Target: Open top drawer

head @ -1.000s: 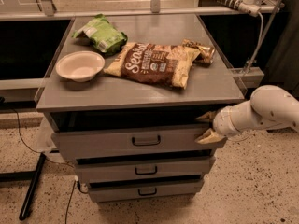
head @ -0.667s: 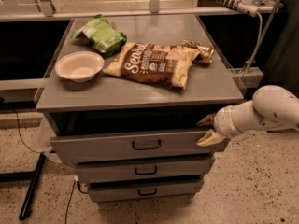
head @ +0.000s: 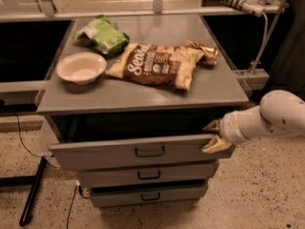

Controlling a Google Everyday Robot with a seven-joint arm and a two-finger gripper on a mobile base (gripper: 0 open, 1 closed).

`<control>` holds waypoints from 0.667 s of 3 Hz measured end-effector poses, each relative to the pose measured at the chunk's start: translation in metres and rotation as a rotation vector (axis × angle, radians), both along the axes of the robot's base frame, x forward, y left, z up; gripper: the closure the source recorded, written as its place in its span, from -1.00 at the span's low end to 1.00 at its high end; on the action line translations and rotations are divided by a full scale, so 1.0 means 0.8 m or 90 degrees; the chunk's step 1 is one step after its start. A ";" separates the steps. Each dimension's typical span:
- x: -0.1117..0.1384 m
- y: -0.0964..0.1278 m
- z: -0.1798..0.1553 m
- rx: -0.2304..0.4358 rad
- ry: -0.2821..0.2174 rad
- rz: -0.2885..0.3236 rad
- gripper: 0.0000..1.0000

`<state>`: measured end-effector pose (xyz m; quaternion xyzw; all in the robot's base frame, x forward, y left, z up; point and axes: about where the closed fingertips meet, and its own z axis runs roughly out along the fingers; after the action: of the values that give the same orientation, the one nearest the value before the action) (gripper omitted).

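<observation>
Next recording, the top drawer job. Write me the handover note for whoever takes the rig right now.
Gripper: at the right end of the wide grey top drawer, against its front panel, not at the small black loop handle.
Done: the drawer is partly out, with a dark gap under the grey cabinet top.
Left: probably pull it further out to full opening, then back away.

White bowl [head: 81, 67], green bag [head: 106, 35] and brown snack bag [head: 155, 66] lie on cabinet top [head: 217, 87].

Gripper [head: 208, 138] at the right end of the partly open top drawer [head: 109, 152] front.
</observation>
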<state>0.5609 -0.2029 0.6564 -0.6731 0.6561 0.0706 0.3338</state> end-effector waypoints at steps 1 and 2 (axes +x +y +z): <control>-0.003 0.001 0.001 0.000 0.000 0.000 0.64; -0.003 0.001 0.001 0.002 0.001 0.000 0.18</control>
<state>0.5588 -0.2019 0.6571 -0.6728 0.6561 0.0720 0.3343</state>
